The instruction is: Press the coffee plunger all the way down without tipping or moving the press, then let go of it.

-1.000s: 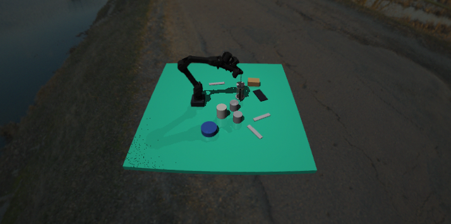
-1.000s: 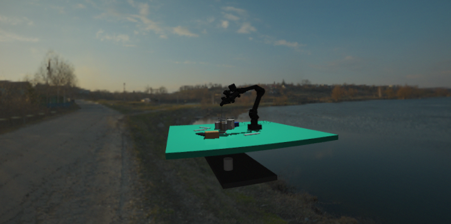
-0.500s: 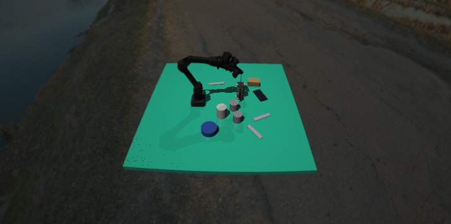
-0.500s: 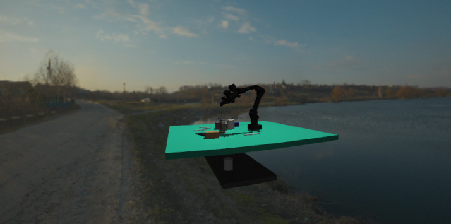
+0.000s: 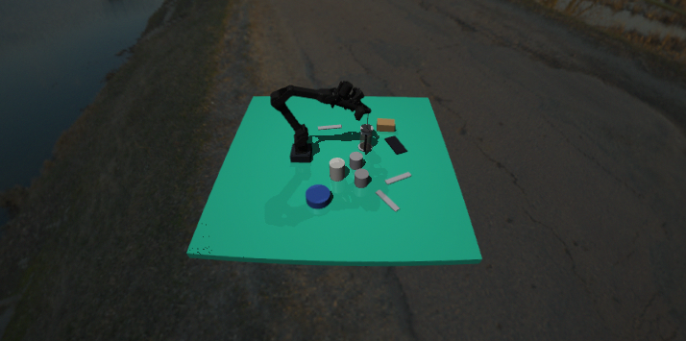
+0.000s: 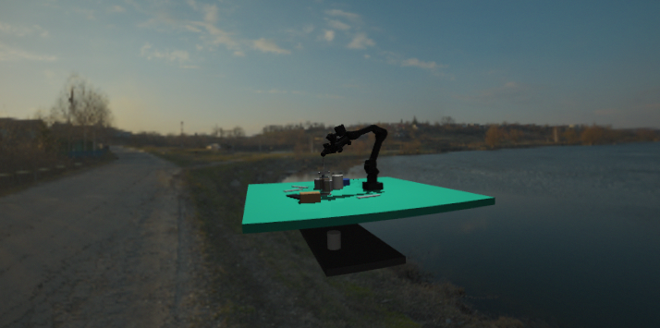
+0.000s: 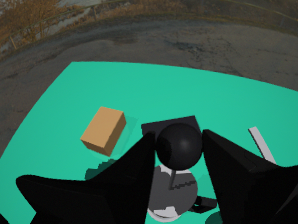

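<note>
Dusk light makes all three views dim, with the sky in the exterior view palest low on the left horizon and darkening to the right. In the top view the arm (image 5: pixel 307 99) and the standing objects throw soft, long shadows toward the lower left across the desk (image 5: pixel 423 224), which is the only saturated, fairly bright surface, while the road around it is murky and low in contrast. The wrist view bends strongly at its edges, curving the horizon, and the pincer (image 7: pixel 178 156) is a near-black silhouette, its surface detail lost.
</note>
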Robot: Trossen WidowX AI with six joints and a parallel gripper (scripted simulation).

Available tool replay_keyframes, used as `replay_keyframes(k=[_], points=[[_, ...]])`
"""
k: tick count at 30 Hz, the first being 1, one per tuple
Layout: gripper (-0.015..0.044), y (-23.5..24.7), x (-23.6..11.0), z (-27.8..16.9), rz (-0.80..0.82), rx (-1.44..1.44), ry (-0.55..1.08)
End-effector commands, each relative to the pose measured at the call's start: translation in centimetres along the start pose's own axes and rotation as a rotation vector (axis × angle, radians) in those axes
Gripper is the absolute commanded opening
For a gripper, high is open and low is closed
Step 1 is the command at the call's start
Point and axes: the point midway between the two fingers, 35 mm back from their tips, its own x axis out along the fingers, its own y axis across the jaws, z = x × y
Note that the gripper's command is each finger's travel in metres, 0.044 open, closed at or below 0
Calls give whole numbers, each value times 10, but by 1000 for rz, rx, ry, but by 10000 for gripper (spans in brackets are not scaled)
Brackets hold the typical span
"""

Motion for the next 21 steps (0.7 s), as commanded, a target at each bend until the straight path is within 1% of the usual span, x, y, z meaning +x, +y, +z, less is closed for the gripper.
replay_keyframes(k=[1, 21], points=[[125, 0, 9, -20, -2, -3, 42], [125, 0, 28, -47, -2, -3, 42]])
